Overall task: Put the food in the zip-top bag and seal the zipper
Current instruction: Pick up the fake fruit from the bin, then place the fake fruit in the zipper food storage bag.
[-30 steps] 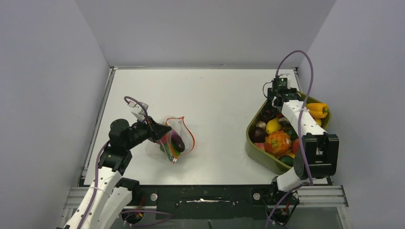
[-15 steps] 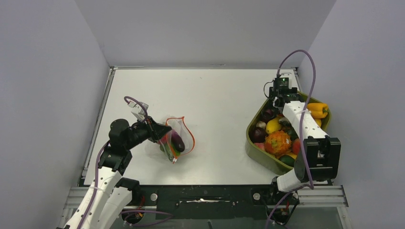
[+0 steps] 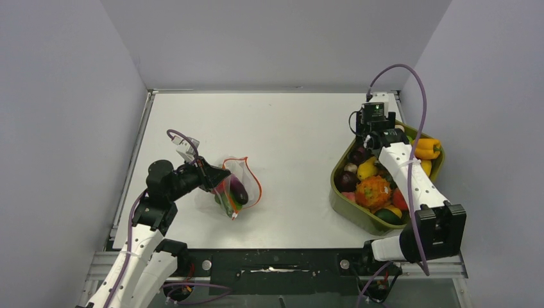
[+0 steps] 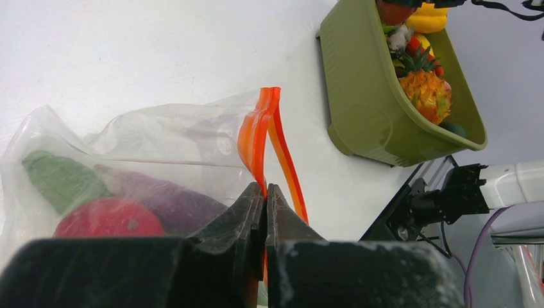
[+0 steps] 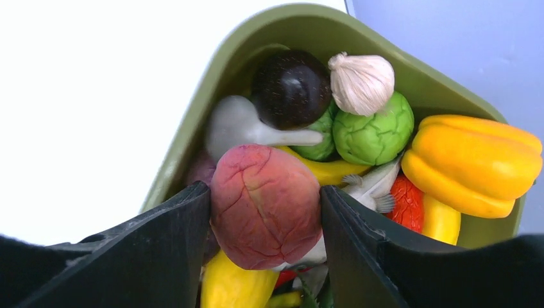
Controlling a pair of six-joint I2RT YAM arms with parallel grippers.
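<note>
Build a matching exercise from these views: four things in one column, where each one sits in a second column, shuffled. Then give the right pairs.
Things
1. zipper
2. garlic bulb
3. purple eggplant
4. pink-red fruit

Places
A. between the fingers of the right gripper
B. inside the zip-top bag
C. pinched in the shut left gripper
D. in the green tub, beside a dark round fruit

Pairs: 1-C, 2-D, 3-B, 4-A.

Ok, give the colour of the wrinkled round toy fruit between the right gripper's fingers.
The wrinkled toy fruit is mottled pinkish-red; clearest in right wrist view.
</note>
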